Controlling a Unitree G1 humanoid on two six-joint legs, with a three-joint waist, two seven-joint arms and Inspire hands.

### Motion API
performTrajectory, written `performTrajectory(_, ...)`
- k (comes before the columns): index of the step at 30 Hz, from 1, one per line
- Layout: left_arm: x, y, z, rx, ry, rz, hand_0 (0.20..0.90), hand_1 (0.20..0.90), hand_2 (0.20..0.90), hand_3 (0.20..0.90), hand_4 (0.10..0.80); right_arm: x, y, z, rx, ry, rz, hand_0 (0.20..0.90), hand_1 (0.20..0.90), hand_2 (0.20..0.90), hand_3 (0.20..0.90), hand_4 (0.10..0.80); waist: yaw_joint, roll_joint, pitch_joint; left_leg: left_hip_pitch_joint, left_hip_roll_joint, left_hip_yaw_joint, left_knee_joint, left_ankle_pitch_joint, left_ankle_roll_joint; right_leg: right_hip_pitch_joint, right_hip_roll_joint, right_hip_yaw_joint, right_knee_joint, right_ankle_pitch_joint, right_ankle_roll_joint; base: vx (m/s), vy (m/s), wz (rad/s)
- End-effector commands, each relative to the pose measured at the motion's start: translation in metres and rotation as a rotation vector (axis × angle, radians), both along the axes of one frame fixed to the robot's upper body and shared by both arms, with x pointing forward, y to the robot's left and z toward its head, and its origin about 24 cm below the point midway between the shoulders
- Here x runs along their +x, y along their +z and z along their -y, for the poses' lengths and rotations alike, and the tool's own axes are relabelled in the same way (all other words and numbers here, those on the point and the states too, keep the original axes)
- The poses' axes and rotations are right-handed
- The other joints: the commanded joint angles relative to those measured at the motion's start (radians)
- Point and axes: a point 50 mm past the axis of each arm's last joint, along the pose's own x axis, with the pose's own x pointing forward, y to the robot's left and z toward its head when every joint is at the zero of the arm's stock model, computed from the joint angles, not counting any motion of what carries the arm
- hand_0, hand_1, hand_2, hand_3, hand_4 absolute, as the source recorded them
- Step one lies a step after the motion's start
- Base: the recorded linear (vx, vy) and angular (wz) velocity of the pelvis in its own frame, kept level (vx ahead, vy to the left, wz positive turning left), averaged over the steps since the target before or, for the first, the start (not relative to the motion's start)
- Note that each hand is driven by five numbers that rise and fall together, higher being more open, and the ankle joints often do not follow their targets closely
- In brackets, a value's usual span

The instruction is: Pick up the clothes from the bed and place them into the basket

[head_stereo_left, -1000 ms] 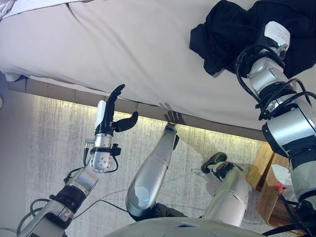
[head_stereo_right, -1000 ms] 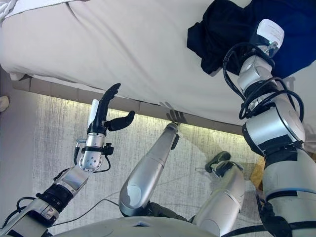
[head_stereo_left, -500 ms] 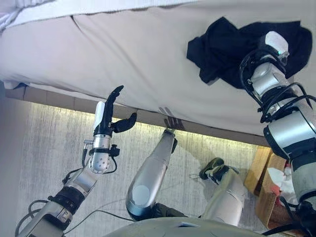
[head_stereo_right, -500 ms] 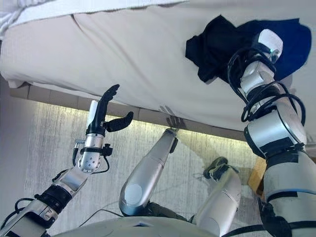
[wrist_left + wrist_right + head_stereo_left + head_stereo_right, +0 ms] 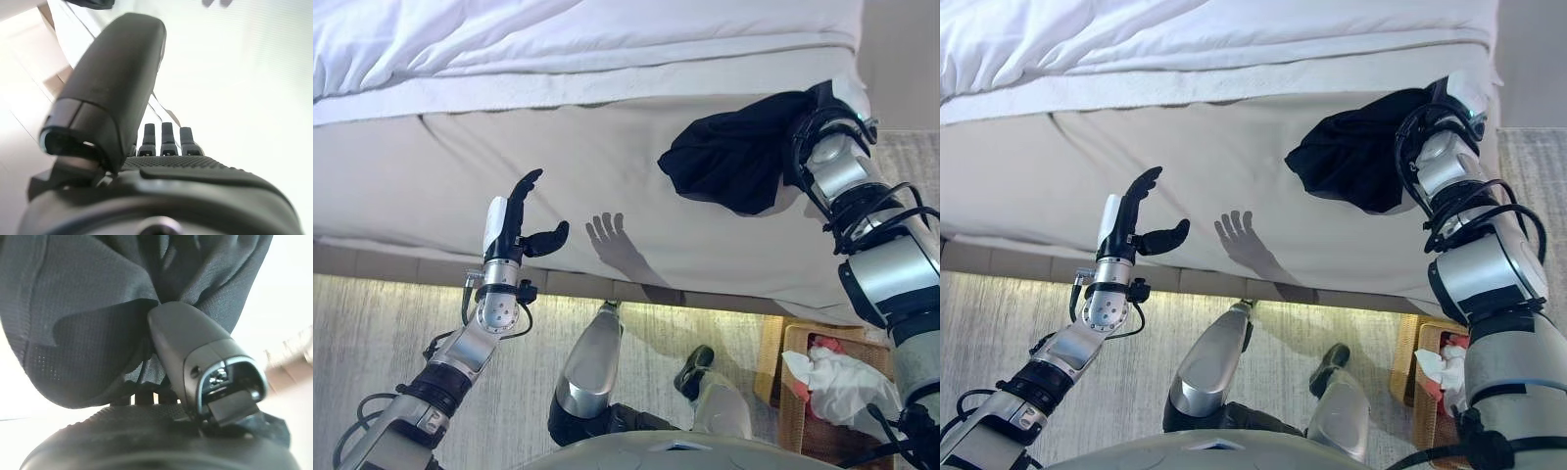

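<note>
A black garment [image 5: 729,162] hangs bunched from my right hand [image 5: 146,431] above the beige bed [image 5: 460,176], near its right end. In the right wrist view my thumb [image 5: 195,347] pinches the black cloth [image 5: 83,308] against the fingers. My right wrist [image 5: 837,162] reaches up from the right side. My left hand [image 5: 514,220] is open and empty, held upright in the air in front of the bed's near edge, its fingers [image 5: 162,137] straight. A wicker basket [image 5: 781,387] stands on the floor at the lower right, below my right arm.
A white duvet [image 5: 509,39] lies across the far part of the bed. White cloth [image 5: 832,377] and red cloth [image 5: 824,345] lie in the basket. A pale rug [image 5: 372,333] covers the floor between me and the bed.
The camera has tilted, so the whole scene sits lower. The black garment, lying crumpled on the bed before, is now gathered and lifted in my right hand. My left hand keeps its pose.
</note>
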Motion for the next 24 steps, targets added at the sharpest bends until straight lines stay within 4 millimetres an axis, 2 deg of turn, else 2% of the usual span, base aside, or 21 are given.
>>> performTrajectory(1, -0.01, -0.01, -0.009, 0.008, 0.032, -0.036, 0.9, 0.9, 0.9, 0.9, 0.8, -0.016, 0.046, 0.021, -0.16, -0.029, 0.18, 0.3, 0.3, 0.3, 0.2, 0.1, -0.056, -0.041, -0.271, 0.061, 0.019, 0.08, -0.045, -0.119, 0.025, -0.021, 0.052, -0.008, -0.022, 0.001, -0.06, 0.042, 0.046, -0.22)
performTrajectory(4, -0.014, -0.021, -0.012, 0.025, 0.043, -0.092, 0.9, 0.9, 0.9, 0.9, 0.8, -0.02, 0.052, 0.027, -0.166, -0.033, 0.196, 0.3, 0.3, 0.3, 0.2, 0.1, -0.077, -0.049, -0.305, 0.088, 0.029, 0.086, -0.081, -0.107, 0.02, -0.006, 0.066, 0.005, -0.054, 0.012, -0.053, 0.004, 0.012, -0.18)
performTrajectory(7, -0.018, -0.031, -0.017, 0.018, 0.065, -0.135, 0.9, 0.9, 0.9, 0.9, 0.8, -0.026, 0.061, 0.033, -0.191, -0.023, 0.21, 0.3, 0.3, 0.3, 0.2, 0.1, -0.11, -0.059, -0.352, 0.129, 0.049, 0.108, -0.14, -0.087, 0.002, 0.02, 0.083, 0.022, -0.113, 0.035, -0.045, 0.011, 0.004, -0.24)
performTrajectory(11, -0.018, -0.036, -0.015, 0.012, 0.063, -0.14, 0.9, 0.9, 0.9, 0.9, 0.8, -0.035, 0.08, 0.041, -0.219, -0.021, 0.229, 0.3, 0.3, 0.3, 0.2, 0.1, -0.153, -0.068, -0.389, 0.17, 0.074, 0.142, -0.206, -0.058, -0.023, 0.048, 0.109, 0.048, -0.184, 0.062, -0.042, -0.005, -0.014, -0.35)
performTrajectory(14, -0.014, -0.036, -0.012, 0.005, 0.06, -0.132, 0.9, 0.9, 0.9, 0.9, 0.8, -0.045, 0.093, 0.054, -0.223, -0.042, 0.26, 0.3, 0.3, 0.3, 0.2, 0.1, -0.191, -0.073, -0.407, 0.179, 0.083, 0.157, -0.217, -0.059, -0.032, 0.052, 0.123, 0.078, -0.209, 0.067, -0.045, -0.022, -0.014, -0.24)
performTrajectory(16, -0.013, -0.038, -0.01, -0.001, 0.061, -0.132, 0.9, 0.9, 0.9, 0.9, 0.8, -0.051, 0.095, 0.059, -0.23, -0.048, 0.283, 0.3, 0.3, 0.3, 0.2, 0.1, -0.216, -0.073, -0.416, 0.187, 0.089, 0.174, -0.218, -0.064, -0.035, 0.053, 0.13, 0.096, -0.227, 0.074, -0.046, -0.012, -0.002, -0.2)
performTrajectory(24, -0.012, -0.045, -0.006, 0.004, 0.062, -0.142, 0.9, 0.9, 0.9, 0.9, 0.8, -0.063, 0.103, 0.065, -0.287, -0.082, 0.336, 0.3, 0.3, 0.3, 0.2, 0.1, -0.294, -0.064, -0.432, 0.214, 0.098, 0.232, -0.218, -0.09, -0.044, 0.022, 0.15, 0.164, -0.257, 0.098, -0.039, -0.012, 0.027, -0.34)
